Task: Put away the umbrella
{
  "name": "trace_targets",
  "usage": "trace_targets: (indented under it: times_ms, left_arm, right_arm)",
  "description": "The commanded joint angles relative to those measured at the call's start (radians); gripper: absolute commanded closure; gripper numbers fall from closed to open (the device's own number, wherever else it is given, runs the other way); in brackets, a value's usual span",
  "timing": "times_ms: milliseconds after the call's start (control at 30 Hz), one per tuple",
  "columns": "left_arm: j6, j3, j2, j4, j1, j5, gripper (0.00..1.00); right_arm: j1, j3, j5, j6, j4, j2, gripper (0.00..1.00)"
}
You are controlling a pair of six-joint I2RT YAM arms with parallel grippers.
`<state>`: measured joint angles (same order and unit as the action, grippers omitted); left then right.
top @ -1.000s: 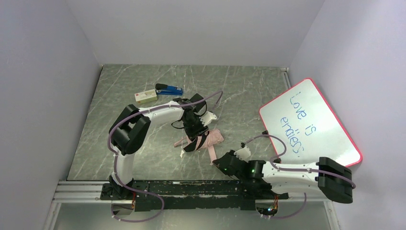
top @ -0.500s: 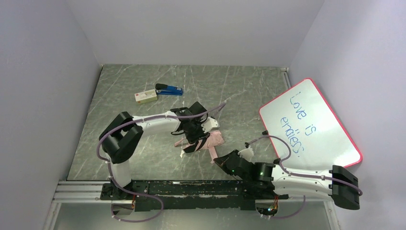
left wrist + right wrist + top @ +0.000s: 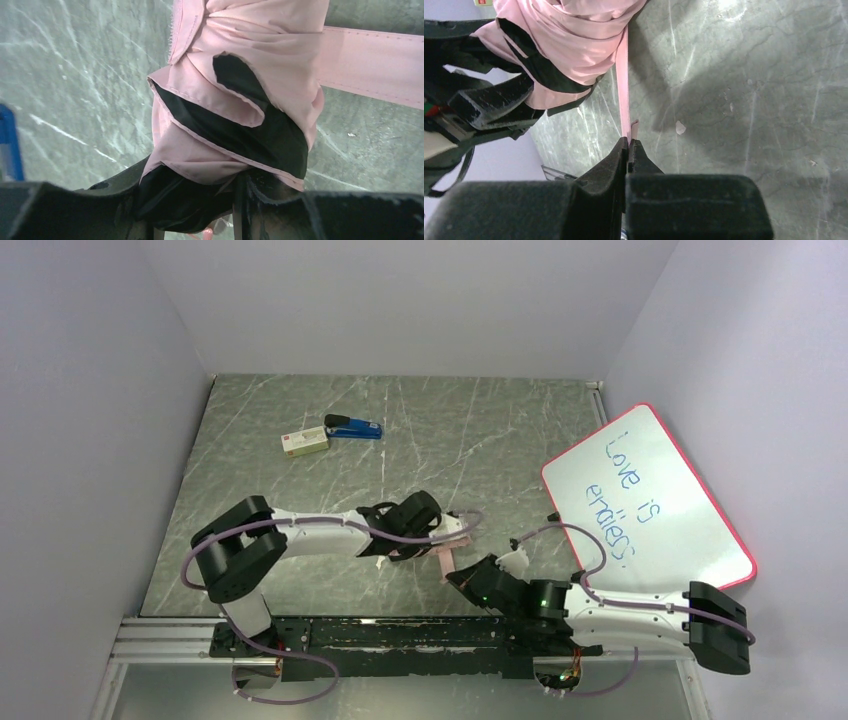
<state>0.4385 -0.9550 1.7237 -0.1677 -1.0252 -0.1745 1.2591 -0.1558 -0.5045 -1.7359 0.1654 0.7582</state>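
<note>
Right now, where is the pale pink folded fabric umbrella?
Seen from above, the umbrella is near the front middle of the grey marbled table, between both arms: the left pincer clamps its bundle, the right pincer pinches its long strap.

Pale pink umbrella [image 3: 200, 85], black lining showing in the folds; matching pink strap [image 3: 370, 60], stitched along its edges. Dark grey-green table [image 3: 480, 430], marble pattern with white veins. Blue and black stapler [image 3: 353, 427]. Cream box [image 3: 305, 442], red end. White whiteboard [image 3: 650, 500], red frame, blue handwriting.
</note>
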Motion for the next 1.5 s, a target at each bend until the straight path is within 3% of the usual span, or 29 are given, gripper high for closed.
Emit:
trace_targets:
  times_ms: [0,300,500,633,733,833,1367,1467]
  left_arm:
    - [0.059,0.114,0.081,0.130,-0.034,-0.266,0.95]
    - [0.090,0.161,0.092,0.200,-0.081,-0.344,0.95]
    - [0.105,0.162,0.105,0.211,-0.088,-0.356,0.95]
    - [0.112,0.169,0.111,0.219,-0.094,-0.361,0.95]
    - [0.116,0.173,0.114,0.223,-0.096,-0.364,0.95]
    - [0.122,0.178,0.115,0.229,-0.098,-0.368,0.95]
    - [0.156,0.210,0.131,0.271,-0.138,-0.405,0.95]
    - [0.162,0.214,0.136,0.278,-0.141,-0.410,0.95]
  right_arm:
    - [0.023,0.008,0.075,-0.039,0.018,0.020,1.00]
    - [0.023,-0.012,0.190,-0.049,0.100,0.105,1.00]
    - [0.023,-0.055,0.170,-0.029,0.207,0.081,0.96]
    - [0.023,-0.087,0.136,-0.025,0.324,0.037,0.84]
    - [0.023,-0.114,0.112,-0.025,0.411,0.008,0.68]
    - [0.023,-0.152,0.085,-0.035,0.501,-0.002,0.62]
    - [0.022,-0.547,-0.343,0.035,1.087,0.040,0.54]
    - [0.022,-0.616,-0.411,-0.015,1.219,0.045,0.54]
